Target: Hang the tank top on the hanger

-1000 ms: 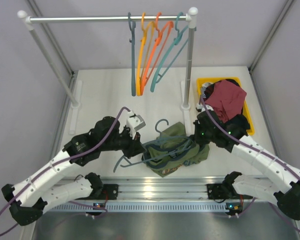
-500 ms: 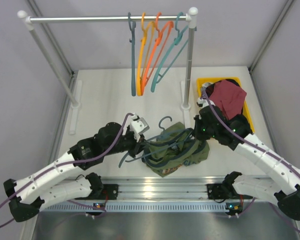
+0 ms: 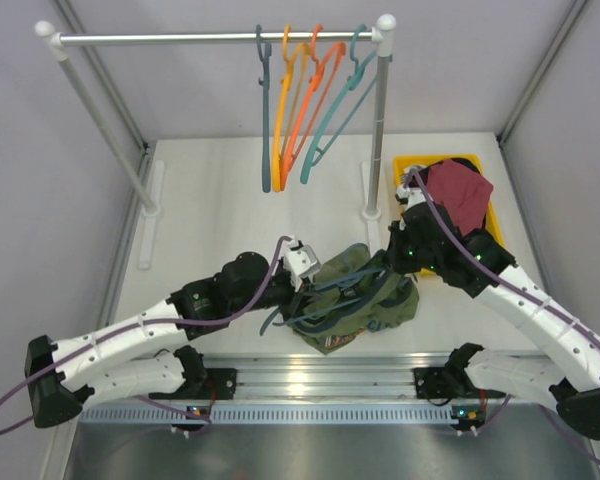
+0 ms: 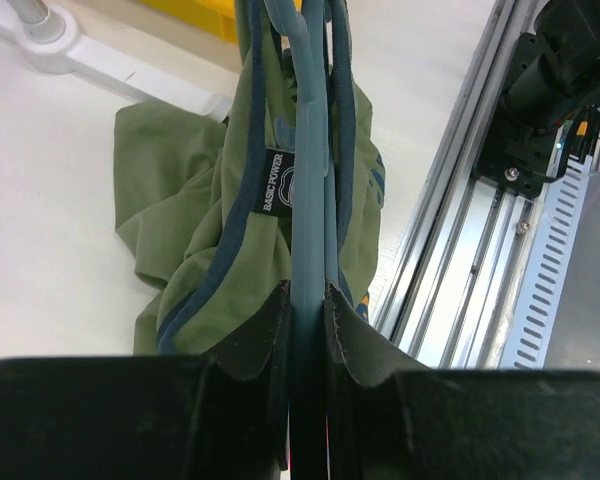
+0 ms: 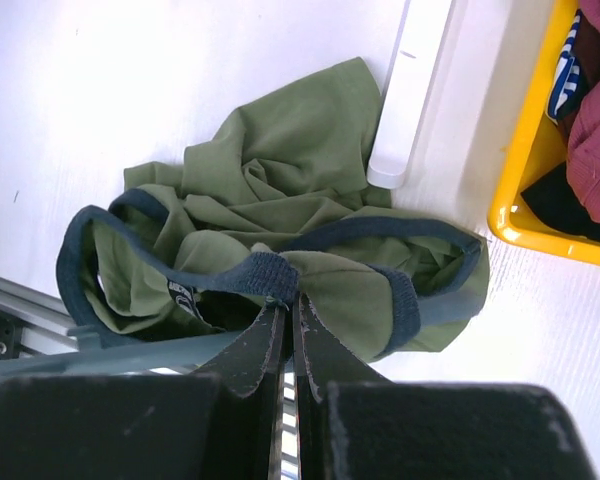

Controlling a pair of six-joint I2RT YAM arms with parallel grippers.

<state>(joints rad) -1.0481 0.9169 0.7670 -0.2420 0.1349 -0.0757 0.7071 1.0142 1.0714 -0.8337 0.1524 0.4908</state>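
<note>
The olive-green tank top (image 3: 372, 296) lies bunched on the table near the front edge, partly lifted. The slate-teal hanger (image 3: 285, 314) reaches into it from the left, one arm running under the dark teal trim. My left gripper (image 3: 302, 276) is shut on the hanger's arm (image 4: 311, 180), with the tank top (image 4: 195, 200) draped along both sides of it. My right gripper (image 3: 396, 262) is shut on a teal trim strap of the tank top (image 5: 280, 170), pinched at the fingertips (image 5: 290, 300). The hanger's bar (image 5: 130, 355) passes under that opening.
A clothes rail at the back holds orange and teal hangers (image 3: 310, 100); its right post (image 3: 378, 130) and foot stand just behind the top. A yellow bin (image 3: 410, 166) with a maroon garment (image 3: 458, 196) sits at the right. An aluminium rail (image 3: 320, 375) borders the near edge.
My left arm has moved right, sliding the hanger further into the tank top. The right gripper has shifted slightly back, keeping hold of the strap.
</note>
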